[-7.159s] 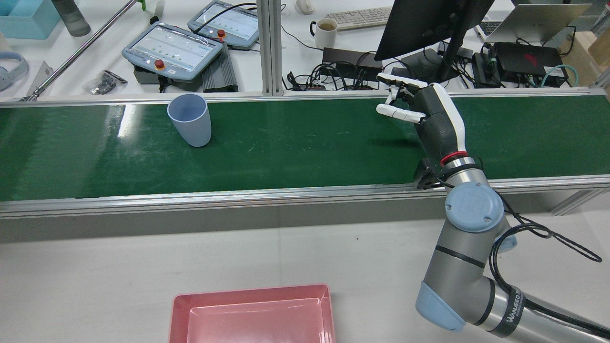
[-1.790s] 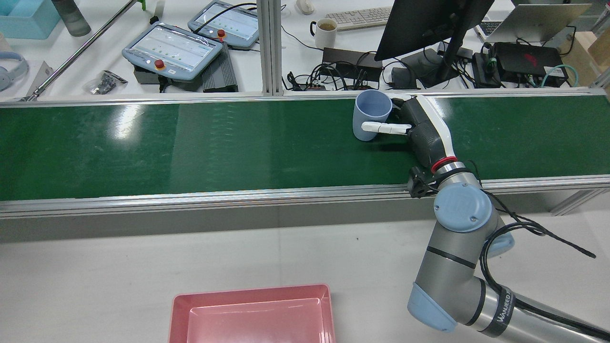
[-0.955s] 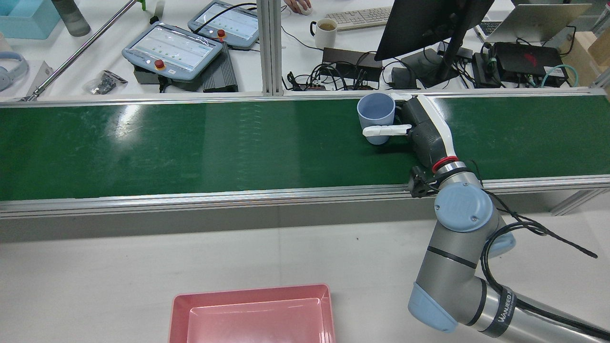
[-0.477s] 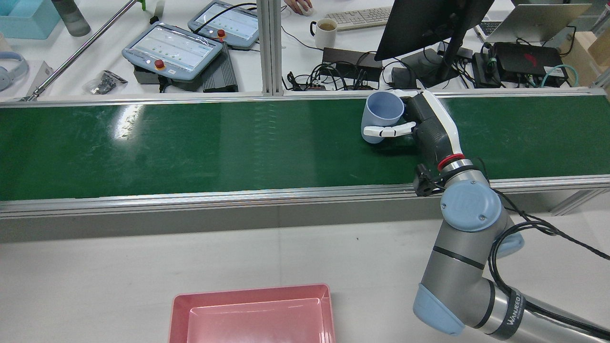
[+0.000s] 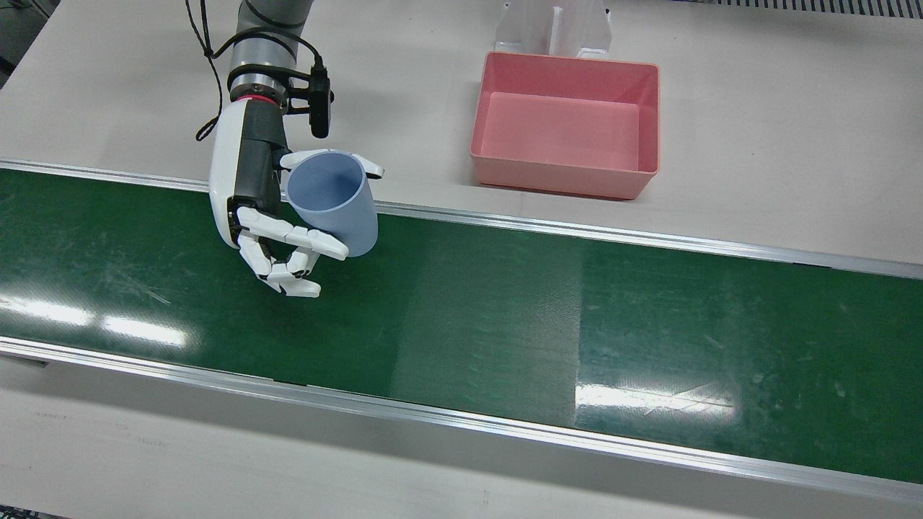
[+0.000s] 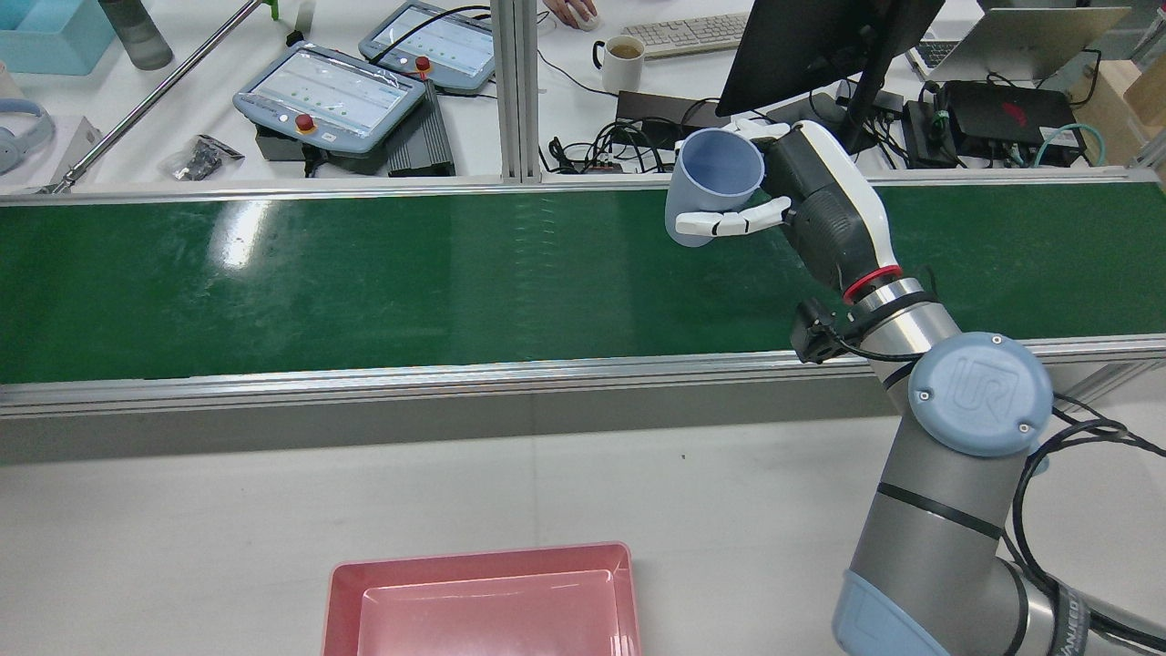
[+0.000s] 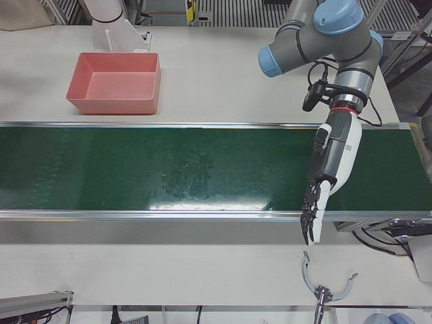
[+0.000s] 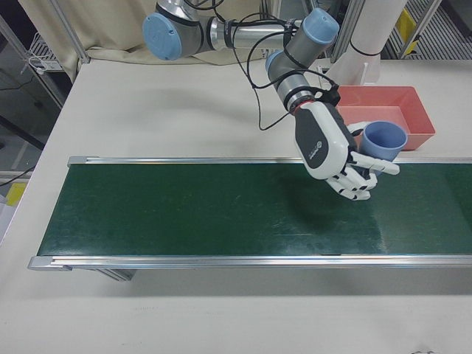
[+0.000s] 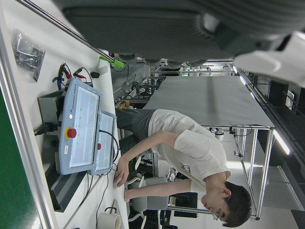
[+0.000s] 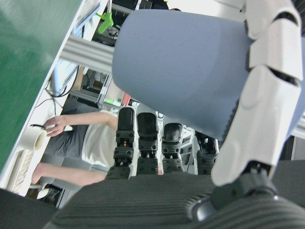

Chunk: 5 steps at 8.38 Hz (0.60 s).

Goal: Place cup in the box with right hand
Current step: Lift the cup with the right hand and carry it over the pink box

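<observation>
My right hand (image 5: pixel 252 187) is shut on the pale blue cup (image 5: pixel 332 202) and holds it in the air above the green belt (image 5: pixel 505 310), mouth up and slightly tilted. The hand (image 6: pixel 820 214) and cup (image 6: pixel 715 182) also show in the rear view, near the belt's far edge. The right hand view shows the cup's wall (image 10: pixel 190 67) pressed between the fingers (image 10: pixel 267 95). The empty pink box (image 5: pixel 562 176) sits on the white table on the robot's side of the belt. My left hand (image 7: pixel 331 162) hangs open and empty over the belt's other end.
The belt's metal rails (image 6: pixel 455 378) run along both long sides, the near one between the cup and the box (image 6: pixel 474 560). Beyond the belt stand teach pendants (image 6: pixel 328 96), a monitor (image 6: pixel 820 46), cables and a mug (image 6: pixel 624 59). A white stand (image 5: pixel 555 29) is behind the box.
The cup rode the belt to my right hand, which closed on it. In the last half second the hand has lifted the cup off the belt.
</observation>
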### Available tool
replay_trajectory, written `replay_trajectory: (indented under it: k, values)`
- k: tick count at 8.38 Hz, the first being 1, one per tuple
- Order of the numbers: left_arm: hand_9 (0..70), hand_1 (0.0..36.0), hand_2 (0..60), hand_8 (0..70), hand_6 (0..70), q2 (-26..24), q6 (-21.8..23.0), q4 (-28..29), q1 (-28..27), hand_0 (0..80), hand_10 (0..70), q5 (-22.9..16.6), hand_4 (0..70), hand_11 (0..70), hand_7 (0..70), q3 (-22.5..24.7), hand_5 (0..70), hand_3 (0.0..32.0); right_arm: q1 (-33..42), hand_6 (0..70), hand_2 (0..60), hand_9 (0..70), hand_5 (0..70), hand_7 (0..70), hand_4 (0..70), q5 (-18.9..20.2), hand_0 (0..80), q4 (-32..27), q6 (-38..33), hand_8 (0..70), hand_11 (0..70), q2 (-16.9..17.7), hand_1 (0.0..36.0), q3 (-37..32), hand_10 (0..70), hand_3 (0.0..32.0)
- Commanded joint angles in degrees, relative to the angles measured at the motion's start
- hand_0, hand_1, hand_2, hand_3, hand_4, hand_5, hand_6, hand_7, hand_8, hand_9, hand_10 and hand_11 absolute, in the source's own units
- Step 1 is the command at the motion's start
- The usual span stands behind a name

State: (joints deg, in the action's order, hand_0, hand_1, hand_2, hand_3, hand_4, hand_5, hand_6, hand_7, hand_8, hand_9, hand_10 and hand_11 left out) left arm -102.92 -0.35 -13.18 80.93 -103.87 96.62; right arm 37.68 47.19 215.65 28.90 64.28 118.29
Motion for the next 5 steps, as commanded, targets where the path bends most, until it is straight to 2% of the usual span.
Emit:
replay_trajectory:
  k: [1,2,4,5]
  values:
    - [0.0,0.0,0.0,0.0,0.0,0.0,0.0,0.0,0.02,0.0,0.0,-0.02,0.0,0.0,0.0,-0.03,0.0,0.0,-0.15,33.5,22.0,63.5,9.3,70.0,37.3,14.73,52.6,-0.23,8.62,39.4,36.0,-1.44,20.7,8.7,24.1,0.0]
    - [0.0,0.0,0.0,0.0,0.0,0.0,0.0,0.0,0.02,0.0,0.0,-0.02,0.0,0.0,0.0,-0.03,0.0,0.0,-1.11,35.0,22.2,64.2,9.1,70.0,38.6,17.91,51.7,-0.4,9.68,40.2,37.4,-2.13,19.7,8.8,25.2,0.0]
    - [0.0,0.0,0.0,0.0,0.0,0.0,0.0,0.0,-0.07,0.0,0.0,-0.02,0.0,0.0,0.0,-0.03,0.0,0.0,-3.38,36.0,21.8,67.8,8.9,70.0,39.2,25.64,49.3,-0.4,15.72,42.9,42.2,-6.43,16.7,8.8,28.9,0.0]
    - [0.0,0.0,0.0,0.0,0.0,0.0,0.0,0.0,-0.07,0.0,0.0,-0.02,0.0,0.0,0.0,-0.03,0.0,0.0,-6.79,36.7,22.1,70.0,9.0,70.0,38.9,25.85,47.9,-0.4,17.32,45.9,47.0,-6.71,14.6,8.98,32.9,0.0]
